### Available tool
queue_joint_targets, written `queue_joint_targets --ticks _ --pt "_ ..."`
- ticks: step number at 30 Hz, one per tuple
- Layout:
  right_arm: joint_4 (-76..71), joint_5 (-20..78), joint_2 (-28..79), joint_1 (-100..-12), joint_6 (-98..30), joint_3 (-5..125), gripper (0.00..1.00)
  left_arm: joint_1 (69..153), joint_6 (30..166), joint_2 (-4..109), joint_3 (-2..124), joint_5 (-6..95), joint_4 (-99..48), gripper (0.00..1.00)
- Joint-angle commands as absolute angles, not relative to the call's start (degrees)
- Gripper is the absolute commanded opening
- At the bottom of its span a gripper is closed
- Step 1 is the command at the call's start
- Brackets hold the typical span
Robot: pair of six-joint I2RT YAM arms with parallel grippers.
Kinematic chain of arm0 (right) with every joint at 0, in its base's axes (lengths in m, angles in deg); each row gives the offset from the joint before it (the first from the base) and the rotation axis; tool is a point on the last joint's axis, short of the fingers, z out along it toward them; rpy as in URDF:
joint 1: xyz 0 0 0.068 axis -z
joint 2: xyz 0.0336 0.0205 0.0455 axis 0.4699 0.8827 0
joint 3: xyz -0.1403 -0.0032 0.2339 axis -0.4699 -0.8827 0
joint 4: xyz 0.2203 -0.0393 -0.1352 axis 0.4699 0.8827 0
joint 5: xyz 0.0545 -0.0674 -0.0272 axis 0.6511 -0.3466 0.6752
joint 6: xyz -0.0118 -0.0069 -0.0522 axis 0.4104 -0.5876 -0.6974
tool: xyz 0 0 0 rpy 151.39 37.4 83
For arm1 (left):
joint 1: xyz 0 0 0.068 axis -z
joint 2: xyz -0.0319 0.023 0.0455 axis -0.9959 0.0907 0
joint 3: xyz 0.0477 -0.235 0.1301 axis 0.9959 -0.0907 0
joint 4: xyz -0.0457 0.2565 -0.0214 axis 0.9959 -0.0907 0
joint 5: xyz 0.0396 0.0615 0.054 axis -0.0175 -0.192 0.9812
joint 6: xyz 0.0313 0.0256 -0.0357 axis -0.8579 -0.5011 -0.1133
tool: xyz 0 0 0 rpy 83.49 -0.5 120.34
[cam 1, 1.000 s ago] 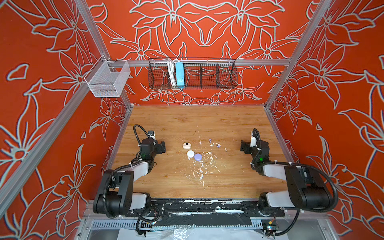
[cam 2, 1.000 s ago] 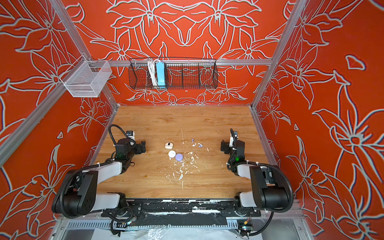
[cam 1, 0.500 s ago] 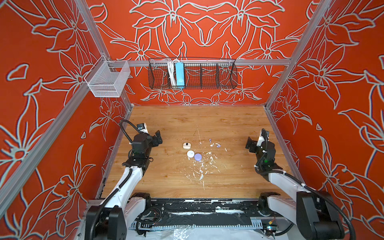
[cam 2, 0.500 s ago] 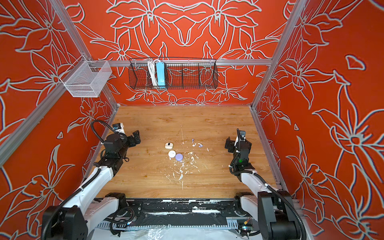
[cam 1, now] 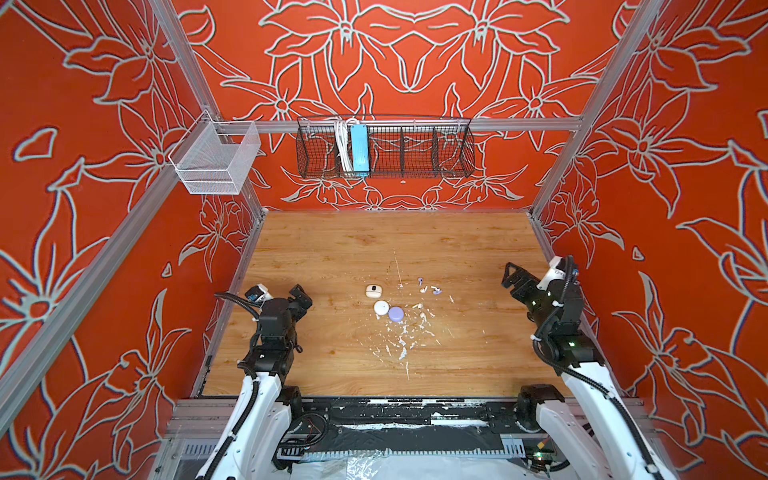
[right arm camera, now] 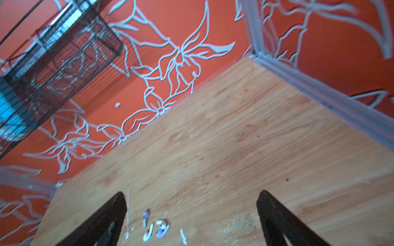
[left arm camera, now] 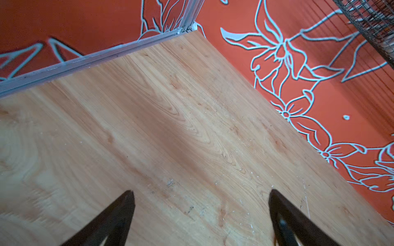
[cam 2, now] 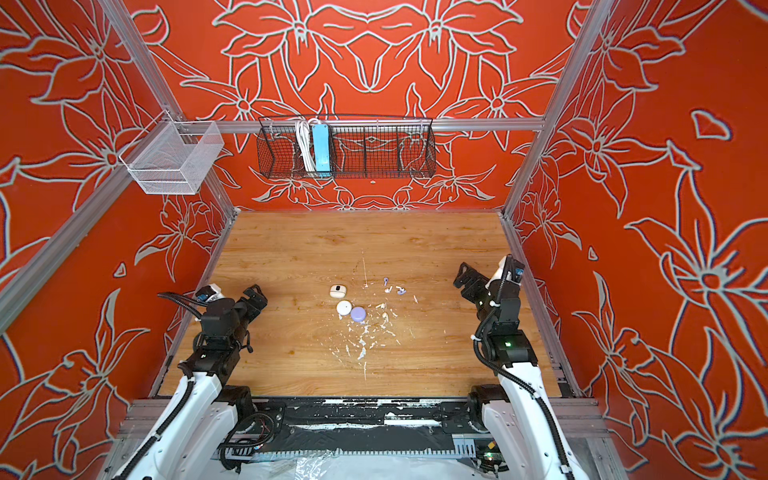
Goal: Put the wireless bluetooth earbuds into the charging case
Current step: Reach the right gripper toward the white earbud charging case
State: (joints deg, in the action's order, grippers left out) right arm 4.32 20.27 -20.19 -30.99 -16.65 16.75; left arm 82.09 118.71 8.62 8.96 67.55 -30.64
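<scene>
Two grippers, both with jaws spread wide and nothing between them. The left gripper (cam 1: 302, 296) and the right gripper (cam 1: 507, 276) hang over opposite sides of the wooden table (cam 1: 332, 249), well apart, and the task's things lie between them.

There are three charging cases: a cream case (cam 1: 373, 291), a white case (cam 1: 381, 308) and a lavender case (cam 1: 395, 314). The last two sit side by side, and all three are nearer the left gripper. The earbuds (cam 1: 424, 289) lie loose on the wood on the right gripper's side of the cases. Four are in a tight cluster and two are just beside the lavender case. That makes six by my count, though the cream ones are hard to tell from the white paint flecks (cam 1: 401, 353).

There are two baskets on the walls: a black wire basket (cam 1: 384, 149) holding one blue power strip (cam 1: 359, 147), and a white mesh basket (cam 1: 216, 160).

Both top views show all of this. The left wrist view gives only its dark fingers (left arm camera: 119, 213), bare wood, a wall corner and part of the black basket. The right wrist view, blurred, catches the earbud cluster (right arm camera: 162, 228) just ahead of one of its fingers (right arm camera: 110, 213), and part of the black basket. The cases show only from above.
</scene>
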Motion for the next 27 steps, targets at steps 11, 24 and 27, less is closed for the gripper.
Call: queue_joint_targets --ticks 11,24,27 --pt "15.3 7.3 3.4 -64.9 -24.5 35.0 0.98 81.8 118.6 22.1 16.4 57.3 -28.2 0.97" --pt "27.3 9.8 45.6 -76.8 -9.1 67.7 0.90 81.9 122.3 26.6 17.6 65.0 -32.7 0.97" --pt "25.6 12.1 50.1 -76.7 -6.8 70.7 0.89 81.9 123.0 25.9 17.1 65.0 -32.3 0.97"
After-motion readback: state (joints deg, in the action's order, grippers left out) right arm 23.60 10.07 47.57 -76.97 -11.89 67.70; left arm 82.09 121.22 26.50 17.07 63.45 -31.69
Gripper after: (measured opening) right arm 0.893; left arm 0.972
